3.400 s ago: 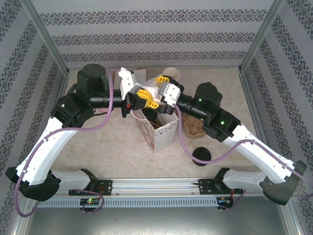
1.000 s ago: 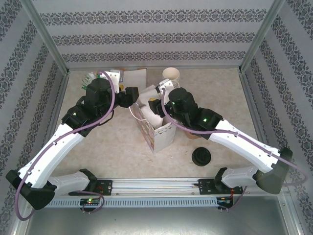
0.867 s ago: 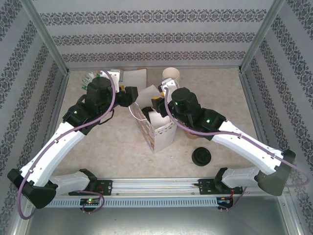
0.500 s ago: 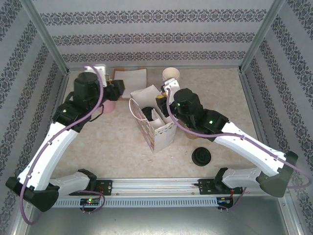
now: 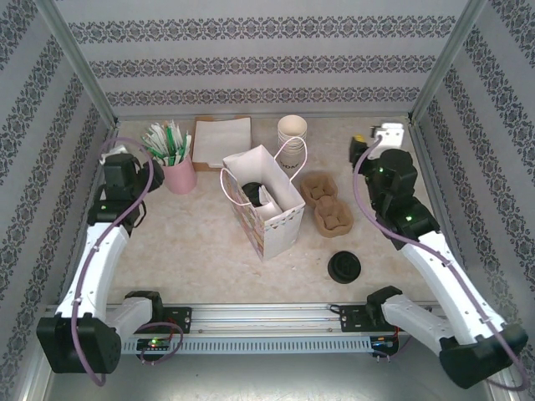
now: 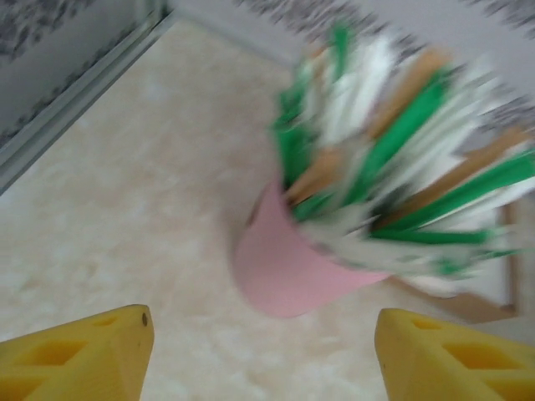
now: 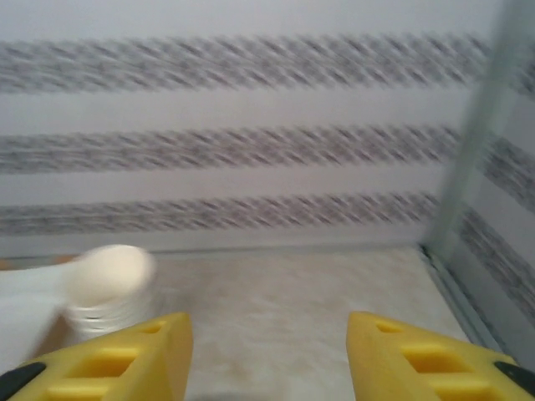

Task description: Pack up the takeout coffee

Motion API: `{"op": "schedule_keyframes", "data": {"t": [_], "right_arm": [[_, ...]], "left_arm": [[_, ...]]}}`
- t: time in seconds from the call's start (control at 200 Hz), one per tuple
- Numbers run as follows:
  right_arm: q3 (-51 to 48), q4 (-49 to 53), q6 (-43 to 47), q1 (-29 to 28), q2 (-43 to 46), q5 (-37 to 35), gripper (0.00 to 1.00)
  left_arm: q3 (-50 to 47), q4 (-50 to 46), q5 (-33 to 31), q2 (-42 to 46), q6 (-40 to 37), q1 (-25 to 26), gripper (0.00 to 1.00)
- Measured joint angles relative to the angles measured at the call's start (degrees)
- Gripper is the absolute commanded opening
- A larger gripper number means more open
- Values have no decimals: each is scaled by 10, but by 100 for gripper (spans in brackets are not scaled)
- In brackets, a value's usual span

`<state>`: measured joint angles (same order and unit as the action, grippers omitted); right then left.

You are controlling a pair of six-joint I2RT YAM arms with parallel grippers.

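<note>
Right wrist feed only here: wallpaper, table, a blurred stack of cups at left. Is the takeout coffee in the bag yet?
Observer: Top view says yes: the takeout coffee sits inside the upright paper bag, black lid showing.
Operator: Where's the left claw?
Observer: Left claw is open, facing the pink cup of stirrers, holding nothing.
Operator: Anything loose nearby?
Observer: A loose black lid lies right of the bag, nearer the arm bases, apart from it.

The pink cup of stirrers point(image 5: 179, 177) stands beside napkins point(image 5: 222, 134), black lid point(image 5: 345, 267) near brown carrier point(image 5: 328, 205).
</note>
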<state>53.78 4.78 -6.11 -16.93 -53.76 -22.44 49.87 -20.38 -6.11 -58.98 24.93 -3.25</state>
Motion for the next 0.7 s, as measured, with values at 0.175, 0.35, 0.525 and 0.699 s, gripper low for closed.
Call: {"op": "schedule_keyframes", "data": {"t": [0.175, 0.35, 0.525, 0.699], "right_arm": [[-123, -63, -29, 121, -25, 27, 69], [-220, -150, -4, 138, -81, 46, 80], [-251, -226, 9, 138, -168, 50, 84], [-281, -297, 21, 138, -223, 54, 87]], "left_arm": [[-67, 64, -68, -35, -6, -2, 100], [-122, 156, -125, -77, -25, -2, 100], [-229, 320, -163, -89, -75, -2, 100], [-246, 426, -164, -165, -118, -2, 100]]}}
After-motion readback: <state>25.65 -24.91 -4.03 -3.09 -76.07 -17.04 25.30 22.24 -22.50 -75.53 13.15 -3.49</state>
